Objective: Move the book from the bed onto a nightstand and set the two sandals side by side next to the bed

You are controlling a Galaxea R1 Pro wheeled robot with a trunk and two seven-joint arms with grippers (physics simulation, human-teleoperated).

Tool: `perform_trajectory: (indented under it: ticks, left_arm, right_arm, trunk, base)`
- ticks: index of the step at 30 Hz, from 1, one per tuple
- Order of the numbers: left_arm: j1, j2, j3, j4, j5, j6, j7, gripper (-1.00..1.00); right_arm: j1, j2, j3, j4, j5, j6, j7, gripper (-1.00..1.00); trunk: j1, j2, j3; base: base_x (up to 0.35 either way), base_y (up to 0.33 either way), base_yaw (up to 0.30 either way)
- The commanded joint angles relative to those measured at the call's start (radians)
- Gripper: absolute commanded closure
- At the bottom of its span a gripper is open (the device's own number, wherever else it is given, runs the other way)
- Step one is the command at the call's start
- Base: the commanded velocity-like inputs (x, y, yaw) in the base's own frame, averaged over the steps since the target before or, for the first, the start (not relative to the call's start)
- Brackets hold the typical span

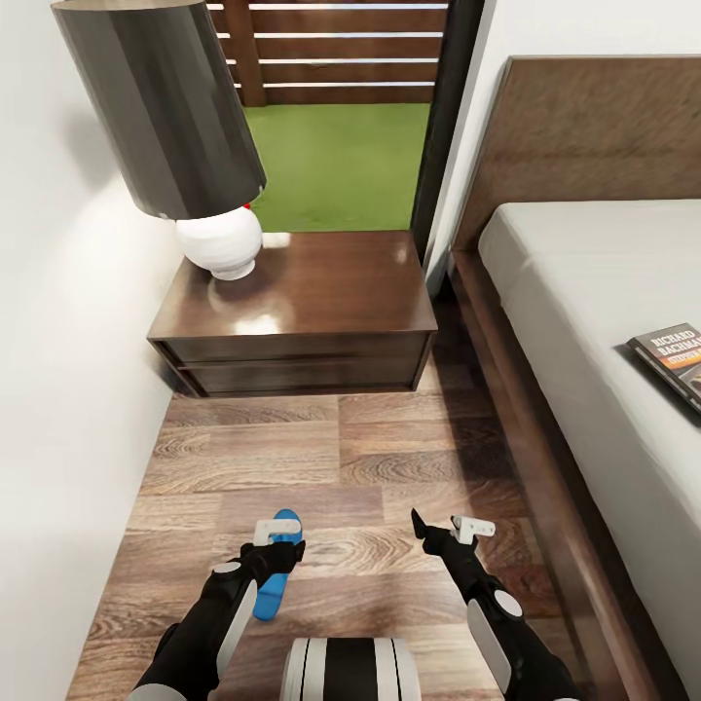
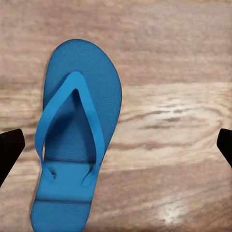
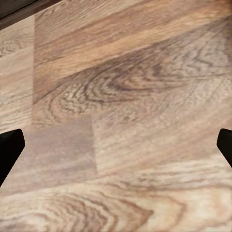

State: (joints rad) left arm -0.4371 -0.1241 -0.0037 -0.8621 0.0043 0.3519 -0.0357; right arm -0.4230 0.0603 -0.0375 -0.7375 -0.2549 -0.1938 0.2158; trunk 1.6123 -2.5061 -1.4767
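One bright blue sandal [image 1: 272, 594] lies flat on the wood floor in front of the nightstand [image 1: 312, 292]. My left gripper [image 1: 279, 552] hovers right above it, open. In the left wrist view the sandal [image 2: 72, 140] lies strap-up, off to one side of the wide gap between the left gripper's [image 2: 116, 145] dark fingertips [image 2: 9, 147]. My right gripper [image 1: 443, 534] is open over bare floor closer to the bed [image 1: 584, 292]; the right wrist view has the right gripper [image 3: 116, 145] above planks. The book [image 1: 677, 360] lies on the mattress at the picture's right edge.
A lamp [image 1: 166, 107] with a dark shade and white base takes the nightstand's left half; its right half is bare. A white wall runs along the left. The bed's wooden side rail [image 1: 545, 467] borders the floor strip on the right. A tall window [image 1: 341, 146] is behind.
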Motion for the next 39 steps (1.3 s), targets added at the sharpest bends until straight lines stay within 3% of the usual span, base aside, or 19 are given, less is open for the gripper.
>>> perform_trajectory:
  ticks: [1,17,20,22,25,26,27,28,31,33,37,39]
  left_arm:
    - [0.000,0.000,0.001,-0.002,0.000,0.006,-0.003,-1.00]
    - [0.000,0.000,0.001,-0.004,0.001,0.007,-0.003,-1.00]
    - [0.000,0.002,0.017,-0.042,0.002,0.010,-0.002,-1.00]
    - [0.000,0.009,0.071,-0.096,0.003,0.016,-0.001,-1.00]
    - [0.000,0.018,0.189,-0.153,0.002,0.037,0.000,-1.00]
    - [0.000,0.025,0.254,-0.168,0.002,0.051,0.000,-1.00]
    - [0.000,0.043,0.361,-0.184,0.002,0.073,0.000,-1.00]
    - [0.000,0.056,0.422,-0.195,-0.001,0.084,0.000,-1.00]
    - [0.000,0.076,0.491,-0.220,-0.006,0.097,0.000,-1.00]
    - [0.002,0.106,0.528,-0.244,-0.010,0.099,0.002,-1.00]
    - [0.007,0.164,0.552,-0.256,-0.011,0.086,0.000,-1.00]
    - [0.009,0.206,0.557,-0.258,-0.012,0.083,-0.003,-1.00]
  right_arm:
    - [0.000,0.001,-0.004,0.001,-0.010,-0.001,0.010,-1.00]
    - [0.000,0.001,-0.002,0.001,-0.010,-0.001,0.010,-1.00]
    - [0.000,0.001,-0.002,0.002,-0.009,-0.001,0.009,-1.00]
    - [0.000,0.003,-0.001,0.003,-0.009,-0.001,0.007,-1.00]
    - [0.000,0.002,-0.001,0.003,-0.009,-0.001,0.006,-1.00]
    - [0.000,0.002,-0.002,0.003,-0.009,-0.001,0.006,-1.00]
    - [0.000,0.003,-0.002,0.003,-0.009,-0.001,0.005,-1.00]
    - [0.000,0.003,-0.001,0.003,-0.009,-0.001,0.005,-1.00]
    - [0.000,0.004,0.000,0.003,-0.009,-0.001,0.005,-1.00]
    - [0.000,0.004,0.000,0.004,-0.009,-0.001,0.005,-1.00]
    - [0.000,0.002,-0.002,0.003,-0.009,-0.001,0.005,-1.00]
    - [0.000,0.002,-0.003,0.004,-0.009,0.000,0.005,-1.00]
  trunk:
    - [0.000,0.000,-0.001]
    - [0.000,0.000,-0.001]
    - [0.000,0.000,-0.001]
    - [0.000,0.000,-0.001]
    - [0.000,0.000,-0.001]
    - [0.000,0.000,-0.001]
    - [0.000,0.000,-0.001]
    - [0.000,0.000,-0.001]
    - [0.000,0.000,-0.001]
    - [0.000,0.000,-0.001]
    - [0.000,0.000,-0.001]
    - [0.000,0.000,-0.001]
  base:
    - [0.000,0.000,0.000]
    - [0.000,0.000,0.000]
    - [0.000,0.000,0.000]
    - [0.000,0.000,0.000]
    - [0.000,0.000,0.000]
    - [0.000,0.000,0.000]
    - [0.000,0.000,0.000]
    - [0.000,0.000,0.000]
    - [0.000,0.000,0.000]
    - [0.000,0.000,0.000]
    - [0.000,0.000,0.000]
    - [0.000,0.000,0.000]
